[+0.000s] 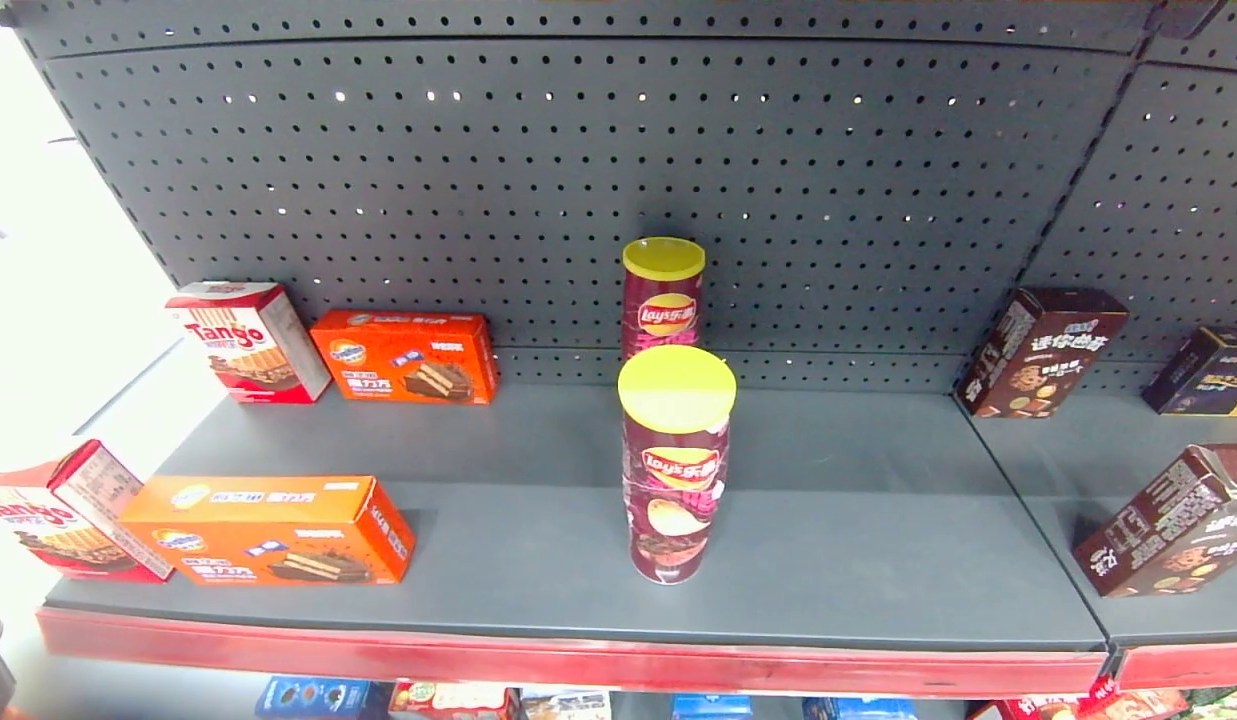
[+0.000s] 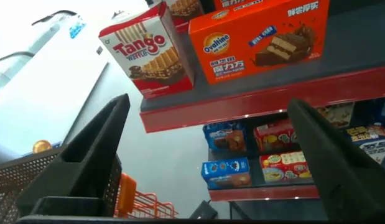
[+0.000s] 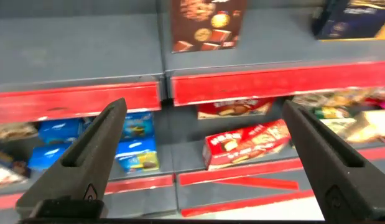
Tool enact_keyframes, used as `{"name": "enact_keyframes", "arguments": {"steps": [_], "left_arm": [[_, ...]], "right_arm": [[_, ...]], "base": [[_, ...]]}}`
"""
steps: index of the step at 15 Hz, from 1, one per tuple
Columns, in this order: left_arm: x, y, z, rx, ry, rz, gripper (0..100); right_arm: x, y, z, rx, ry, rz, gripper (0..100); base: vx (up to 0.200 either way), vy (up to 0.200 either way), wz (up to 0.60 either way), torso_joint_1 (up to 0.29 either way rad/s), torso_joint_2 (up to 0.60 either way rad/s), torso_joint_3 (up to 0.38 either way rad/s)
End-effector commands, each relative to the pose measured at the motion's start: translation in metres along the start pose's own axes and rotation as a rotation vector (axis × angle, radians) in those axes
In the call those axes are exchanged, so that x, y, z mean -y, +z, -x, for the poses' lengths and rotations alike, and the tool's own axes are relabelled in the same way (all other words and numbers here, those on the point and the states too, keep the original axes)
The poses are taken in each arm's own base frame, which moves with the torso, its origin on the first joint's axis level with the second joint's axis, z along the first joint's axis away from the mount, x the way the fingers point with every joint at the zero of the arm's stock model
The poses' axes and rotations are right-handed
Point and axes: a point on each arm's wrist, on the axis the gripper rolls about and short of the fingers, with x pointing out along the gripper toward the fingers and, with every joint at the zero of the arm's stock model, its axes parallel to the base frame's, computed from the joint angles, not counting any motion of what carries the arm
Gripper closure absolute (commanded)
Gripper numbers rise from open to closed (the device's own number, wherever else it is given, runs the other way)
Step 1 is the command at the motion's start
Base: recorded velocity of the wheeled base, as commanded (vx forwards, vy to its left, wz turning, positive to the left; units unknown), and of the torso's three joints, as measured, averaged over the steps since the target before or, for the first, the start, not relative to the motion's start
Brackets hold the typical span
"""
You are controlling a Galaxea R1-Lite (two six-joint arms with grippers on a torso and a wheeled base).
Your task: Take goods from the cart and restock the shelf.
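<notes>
A: Grippers?
B: Left gripper point(image 2: 208, 102): fingers spread wide, nothing held, facing the shelf's point(image 1: 838, 540) left end. Right gripper point(image 3: 203, 104): likewise spread and empty.
A: Goods?
B: Two chip cans upright mid-shelf, front can point(image 1: 675, 470) ahead of rear can point(image 1: 663, 300), apart. Orange boxes point(image 1: 268, 530) and wafer boxes point(image 1: 248, 340) at left. Cart point(image 2: 24, 171) mesh near the left gripper.

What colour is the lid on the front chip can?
Yellow. The front chip can's lid shows best in the head view.
</notes>
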Motion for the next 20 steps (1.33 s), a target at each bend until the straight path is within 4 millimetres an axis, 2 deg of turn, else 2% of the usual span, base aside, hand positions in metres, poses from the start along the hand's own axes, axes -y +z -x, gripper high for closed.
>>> {"name": "enact_keyframes", "arguments": {"steps": [1, 3, 9, 15, 20], "left_arm": [[0.001, -0.002, -0.001, -0.009, -0.004, 0.006, 0], [0.002, -0.006, -0.001, -0.008, -0.005, 0.020, 0], [0.010, -0.023, -0.006, -0.062, -0.033, 0.085, 0], [0.015, -0.025, -0.009, -0.004, -0.138, 0.221, 0], [0.019, -0.025, -0.011, 0.051, -0.213, 0.247, 0]], "right_arm": [[0.003, 0.000, 0.000, 0.011, 0.155, 0.013, 0], [0.003, -0.002, 0.006, 0.094, 0.113, 0.001, 0], [0.003, -0.002, 0.006, 0.086, 0.113, 0.000, 0], [0.003, -0.002, 0.006, 0.086, 0.113, 0.000, 0], [0.003, -0.002, 0.006, 0.086, 0.113, 0.000, 0]], "base": [[0.000, 0.000, 0.00, 0.000, 0.00, 0.000], [0.000, 0.000, 0.00, 0.000, 0.00, 0.000], [0.000, 0.000, 0.00, 0.000, 0.00, 0.000], [0.000, 0.000, 0.00, 0.000, 0.00, 0.000], [0.000, 0.000, 0.00, 0.000, 0.00, 0.000]]}}
